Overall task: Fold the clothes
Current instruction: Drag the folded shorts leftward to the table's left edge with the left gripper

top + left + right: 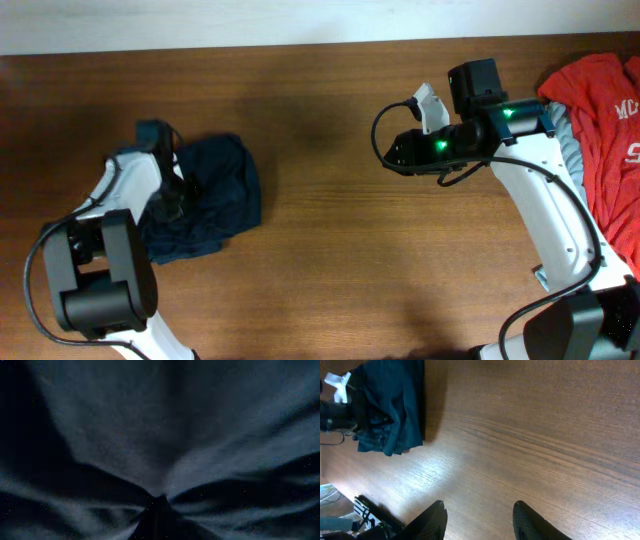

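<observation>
while my left hand (pixel 172 195) sits buried in the navy garment (pixel 215 190), its grip i cannot tell, a pull could bunch it; my right hand (pixel 479 508) hangs apart, empty

Brown wooden table (pixel 330 250) and a white strip (pixel 200 20).
The strip runs along the table's far edge; the table's grain runs lengthwise with a soft glare near its middle, and blurred clutter (pixel 330 494) shows beyond its corner in the right wrist view.
</observation>
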### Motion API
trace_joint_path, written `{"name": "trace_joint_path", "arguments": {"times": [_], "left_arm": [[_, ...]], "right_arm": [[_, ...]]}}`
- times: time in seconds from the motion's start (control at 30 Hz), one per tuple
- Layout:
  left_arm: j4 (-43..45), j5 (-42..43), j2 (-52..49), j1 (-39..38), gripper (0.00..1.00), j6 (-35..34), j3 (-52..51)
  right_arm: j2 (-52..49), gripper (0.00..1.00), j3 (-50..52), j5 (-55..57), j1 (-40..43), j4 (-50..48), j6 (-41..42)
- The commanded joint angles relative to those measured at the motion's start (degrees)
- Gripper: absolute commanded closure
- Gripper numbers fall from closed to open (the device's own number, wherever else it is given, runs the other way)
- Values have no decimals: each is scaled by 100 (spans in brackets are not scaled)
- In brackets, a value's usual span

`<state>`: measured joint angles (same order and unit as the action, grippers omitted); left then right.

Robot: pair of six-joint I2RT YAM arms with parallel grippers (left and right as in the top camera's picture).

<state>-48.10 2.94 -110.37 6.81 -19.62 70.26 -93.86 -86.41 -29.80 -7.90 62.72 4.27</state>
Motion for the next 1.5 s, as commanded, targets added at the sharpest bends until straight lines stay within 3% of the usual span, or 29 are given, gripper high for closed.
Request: {"name": "trace_joint_path", "arguments": {"times": [0.0, 0.03, 0.2, 0.4, 0.63, 0.8, 1.03, 1.2, 1.47], "left_arm": [[345, -813, -42, 22, 99, -72, -212], [684, -1368, -42, 22, 96, 258, -212], [1801, -2166, -42, 90, 93, 1364, -212], [2409, -2236, -42, 455, 93, 2295, -210], [2184, -2608, -42, 1261, 94, 2297, -210], [2149, -1961, -17, 1628, 98, 2656, -149], [1137, -1622, 662, 1298, 93, 2555, 654], [732, -782, 1032, 874, 88, 2470, 868], [1143, -765, -153, 404, 92, 1593, 236]], "right_arm": [[28, 52, -46, -15, 44, -81, -33], [28, 52, -46, -15, 44, -94, -31], [28, 52, -46, -15, 44, -96, 81], [28, 52, -46, -15, 44, -98, 127], [28, 52, -46, -15, 44, -103, 225], [28, 53, -46, -15, 44, -101, 225], [28, 53, -46, -15, 44, -98, 225], [28, 52, -46, -15, 44, -103, 227], [28, 52, -46, -15, 44, -111, 378]]}}
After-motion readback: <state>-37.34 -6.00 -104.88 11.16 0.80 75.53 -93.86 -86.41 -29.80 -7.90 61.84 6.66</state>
